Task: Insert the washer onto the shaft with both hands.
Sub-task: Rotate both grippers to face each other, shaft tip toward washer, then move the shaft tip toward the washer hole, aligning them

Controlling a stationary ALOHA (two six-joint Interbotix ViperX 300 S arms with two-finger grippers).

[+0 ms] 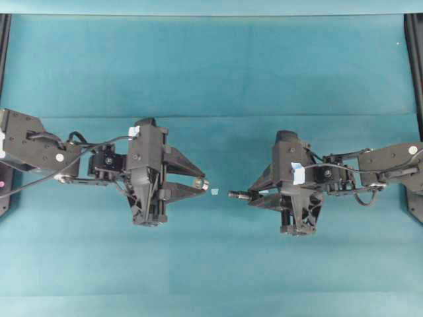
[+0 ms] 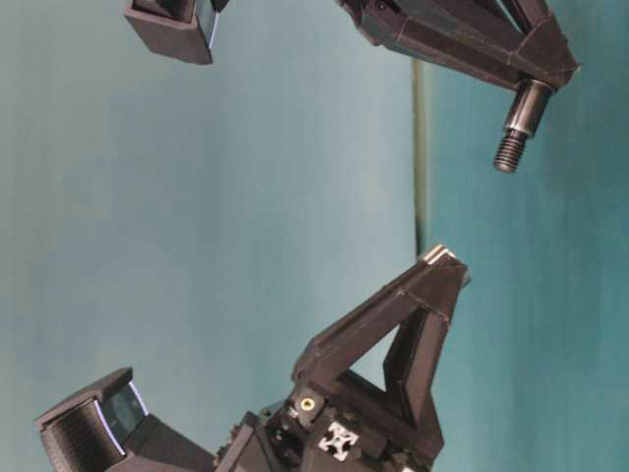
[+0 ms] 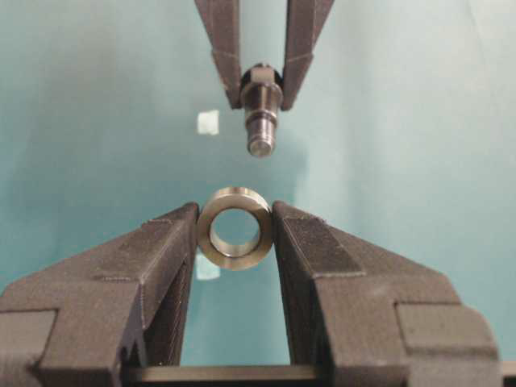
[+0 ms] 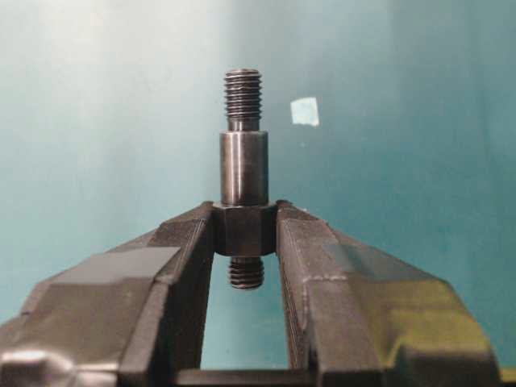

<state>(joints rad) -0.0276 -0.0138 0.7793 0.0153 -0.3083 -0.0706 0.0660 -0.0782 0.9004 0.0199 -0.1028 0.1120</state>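
Observation:
The washer (image 3: 235,228), a thick grey metal ring, is pinched between the fingertips of my left gripper (image 3: 235,234), its hole facing forward. My left gripper (image 1: 197,183) is shut on it above the cloth. Opposite, my right gripper (image 4: 244,230) is shut on the hexagonal middle of the shaft (image 4: 243,165), a dark stepped cylinder with threaded ends. The shaft (image 1: 238,195) points toward the washer (image 1: 198,183) across a small gap, and seen from overhead it lies slightly nearer the front. In the left wrist view the shaft (image 3: 260,113) hangs just above the ring.
A teal cloth (image 1: 211,72) covers the table. A small pale blue tape square (image 1: 214,191) lies on it between the two grippers. Black frame posts (image 1: 415,59) stand at the far side edges.

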